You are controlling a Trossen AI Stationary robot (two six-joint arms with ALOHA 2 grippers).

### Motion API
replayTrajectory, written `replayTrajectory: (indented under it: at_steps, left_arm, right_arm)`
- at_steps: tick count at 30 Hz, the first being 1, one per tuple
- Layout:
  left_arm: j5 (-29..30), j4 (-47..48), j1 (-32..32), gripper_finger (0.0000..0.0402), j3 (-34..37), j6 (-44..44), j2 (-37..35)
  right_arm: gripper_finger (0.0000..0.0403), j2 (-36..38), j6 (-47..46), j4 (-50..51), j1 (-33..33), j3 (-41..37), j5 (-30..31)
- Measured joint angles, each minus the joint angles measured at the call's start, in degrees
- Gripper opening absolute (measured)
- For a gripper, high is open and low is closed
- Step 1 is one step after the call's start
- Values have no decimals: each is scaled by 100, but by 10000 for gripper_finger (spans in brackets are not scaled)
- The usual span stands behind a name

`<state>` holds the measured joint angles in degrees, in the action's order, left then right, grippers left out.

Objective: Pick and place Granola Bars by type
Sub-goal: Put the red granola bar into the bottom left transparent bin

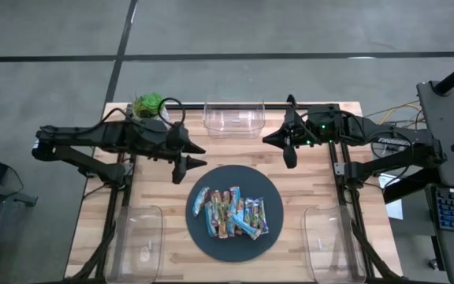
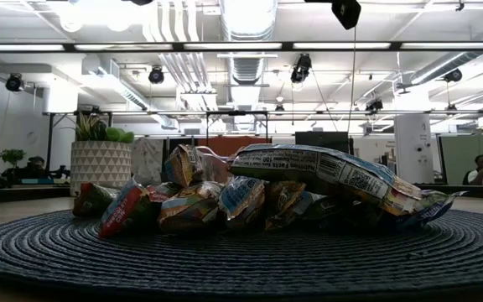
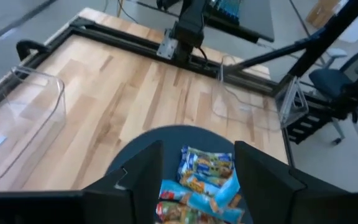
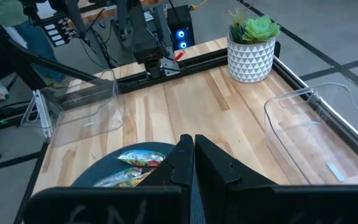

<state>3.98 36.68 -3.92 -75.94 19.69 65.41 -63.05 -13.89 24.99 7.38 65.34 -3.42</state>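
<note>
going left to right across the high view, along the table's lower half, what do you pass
left clear bin → dark round mat carrying the pile of granola bars → right clear bin

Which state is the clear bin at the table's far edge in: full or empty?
Empty. In the high view the clear bin shows only bare plastic inside; all the granola bars lie heaped on the dark round mat.

The granola bars point(image 1: 230, 213) lie heaped on the round mat point(image 1: 203, 241), clear bins point(image 1: 233, 116) around it.
</note>
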Motion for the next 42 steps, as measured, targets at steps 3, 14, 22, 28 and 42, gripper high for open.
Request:
replayTrajectory:
  at_steps: [3,14,22,28,42]
  left_arm:
    - [-3,394,-4,179,-219,-10,66]
    - [-42,2474,-10,179,-1692,-165,925]
    - [-51,3267,-9,179,-2376,-130,1630]
    - [-69,3286,-9,179,-2385,440,1916]
    - [-504,3400,-139,179,-2328,3340,2261]
  right_arm:
    - [9,0,-1,0,0,0,0]
    - [9,0,0,0,0,0,7]
    - [9,0,67,3,0,0,9]
    - [9,2,79,12,0,0,9]
    - [9,2,89,174,0,-1,2]
